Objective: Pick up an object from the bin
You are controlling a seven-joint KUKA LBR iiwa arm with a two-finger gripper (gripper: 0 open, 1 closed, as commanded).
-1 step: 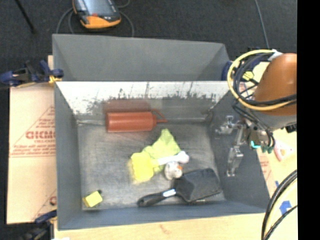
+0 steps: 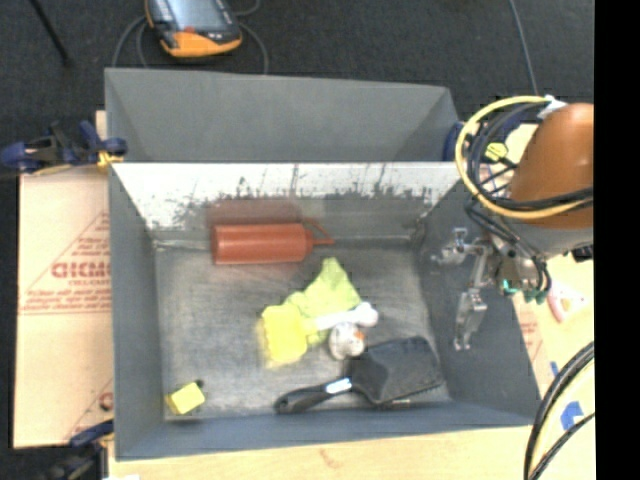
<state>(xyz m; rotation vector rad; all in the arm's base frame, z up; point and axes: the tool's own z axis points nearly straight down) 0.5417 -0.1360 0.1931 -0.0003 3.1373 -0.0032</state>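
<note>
Clearance comes first: the gripper (image 2: 458, 286) hangs over the right sloping wall of the bin (image 2: 135, 318), so it would do well to shift left over the floor before descending. The nearest candidate is the black brush (image 2: 385, 373) at lower right, just beside a yellow-green cloth (image 2: 305, 313) and a small white toy (image 2: 346, 336). Its fingers (image 2: 466, 318) look spread apart, holding and touching nothing.

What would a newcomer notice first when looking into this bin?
First the red bottle, lying on its side along the back wall. Then the yellow-green cloth in the middle, with a black brush in front of it. The pincer hangs over the right side of the bin, apart from all of them.
</note>
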